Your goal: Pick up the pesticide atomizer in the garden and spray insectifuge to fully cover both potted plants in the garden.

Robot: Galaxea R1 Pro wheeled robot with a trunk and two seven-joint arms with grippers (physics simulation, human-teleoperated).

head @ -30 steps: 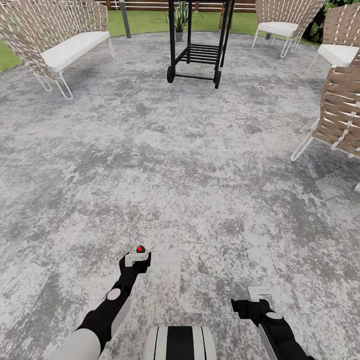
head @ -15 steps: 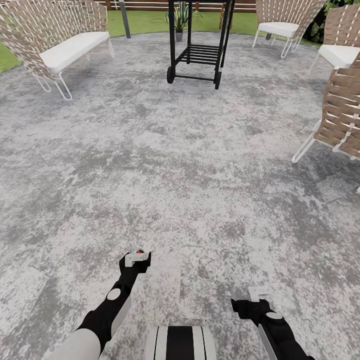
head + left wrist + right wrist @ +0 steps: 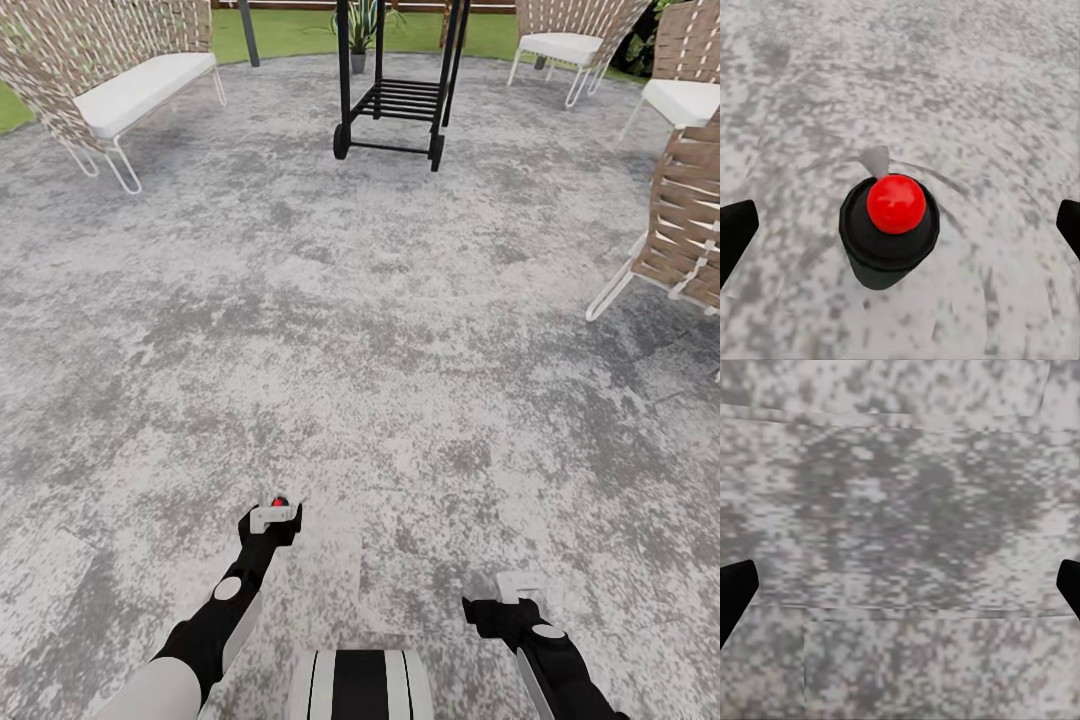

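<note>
My left gripper [image 3: 274, 516] is open above the pesticide atomizer [image 3: 889, 232], which stands upright on the paving. From the left wrist camera I look straight down on its round black cap with a glossy red ball on top; the black finger tips [image 3: 735, 232] sit at the far edges of that picture, so there is no contact, and in the head view the white jaw block hides part of the bottle and the red dot [image 3: 280, 501] just peeks above it.

My right gripper [image 3: 520, 588] carries nothing. Its dark finger tips [image 3: 733, 589] stand wide apart at the frame edges, with bare ground between them, so it is open.

Under both arms lies the round paved patch [image 3: 360, 330], a mottled grey and off-white surface, speckled like worn concrete, with faint straight seams visible in the right wrist view.

Further out, straight ahead, a black metal cart [image 3: 395, 90] stands on small wheels with a slatted lower shelf and thin upright bars. Beyond it, through the bars, a spiky green plant in a small grey pot [image 3: 358, 40] sits at the edge of the paving. To the left is a woven-strap bench with a white cushion [image 3: 130, 90] on thin white wire legs. On the right, a woven brown chair [image 3: 680, 220] of the same make stands closest, with two more cushioned chairs [image 3: 565, 45] behind it. A strip of green lawn [image 3: 290, 35] runs past the far rim of the paving. The stretch between me and the cart is open paving.
</note>
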